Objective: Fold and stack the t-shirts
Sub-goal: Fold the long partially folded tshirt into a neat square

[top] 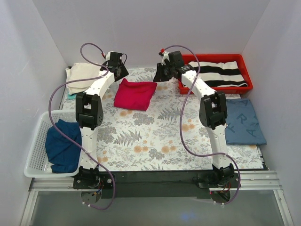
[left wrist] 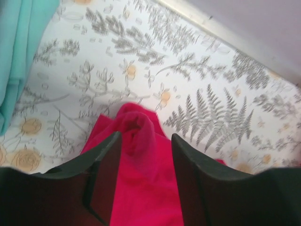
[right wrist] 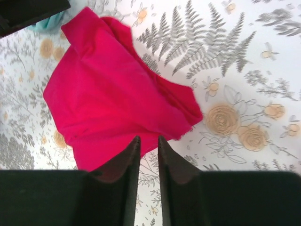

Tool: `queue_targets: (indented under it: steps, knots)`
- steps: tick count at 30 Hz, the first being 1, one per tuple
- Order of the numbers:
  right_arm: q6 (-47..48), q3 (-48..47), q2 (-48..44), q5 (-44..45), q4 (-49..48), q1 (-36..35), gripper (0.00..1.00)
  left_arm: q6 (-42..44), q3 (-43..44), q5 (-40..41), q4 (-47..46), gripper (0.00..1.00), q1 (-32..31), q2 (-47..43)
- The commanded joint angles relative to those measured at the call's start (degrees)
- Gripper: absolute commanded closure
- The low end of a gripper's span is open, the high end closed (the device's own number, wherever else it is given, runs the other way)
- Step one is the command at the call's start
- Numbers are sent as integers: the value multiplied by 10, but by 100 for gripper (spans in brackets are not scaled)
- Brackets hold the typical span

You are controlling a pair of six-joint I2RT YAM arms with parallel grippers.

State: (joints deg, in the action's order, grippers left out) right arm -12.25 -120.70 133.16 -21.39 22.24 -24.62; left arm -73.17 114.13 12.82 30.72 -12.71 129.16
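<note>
Risk: red tee may come undone

Red tee [top: 135,94] lies folded at 12 o'clock on the mat [top: 141,141]. Left gripper [left wrist: 146,136] is half open, with a bump of red cloth between its jaws, not pinched. Right gripper [right wrist: 148,139] is open a crack and holds nothing. If cloth sticks to a jaw on lifting, the fold could pull open.

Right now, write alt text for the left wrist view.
A bunched-up part of a red t-shirt lies between the parted black fingers of the left gripper. Beneath is a flower-and-fern tablecloth, with teal cloth at the left edge.
</note>
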Motion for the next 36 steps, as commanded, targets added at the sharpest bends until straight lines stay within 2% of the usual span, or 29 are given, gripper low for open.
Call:
queue_targets:
  steps: [1, 3, 7, 11, 15, 19, 23, 27, 36]
  knots:
    - [-14, -66, -6, -5, -11, 23, 71, 26, 73, 3, -11, 54, 11, -11]
    - [-14, -68, -16, -1, -11, 29, 69, 31, 93, -2, -17, 52, 12, -22]
    - [-8, -35, -44, -7, -13, 29, 68, 29, 62, -32, -27, 51, 12, -57]
    - [-10, 21, -76, -30, -13, 14, 72, 7, -34, -68, -38, 52, 10, -103]
    - [-11, 57, -92, -46, -13, -14, 76, -8, -152, -146, -65, 57, 10, -144]
    - [-11, 72, -95, -59, -15, -55, 80, -11, -201, -191, -83, 59, 7, -158]
    - [-23, 68, -71, -88, -16, -72, 82, -13, -201, -198, -84, 60, 7, -148]
    - [-36, 70, -50, -110, -17, -78, 89, -24, -193, -202, -84, 61, 7, -127]
    - [-22, 144, -17, -124, -40, -79, 96, -47, -211, -160, -89, 63, 8, -102]
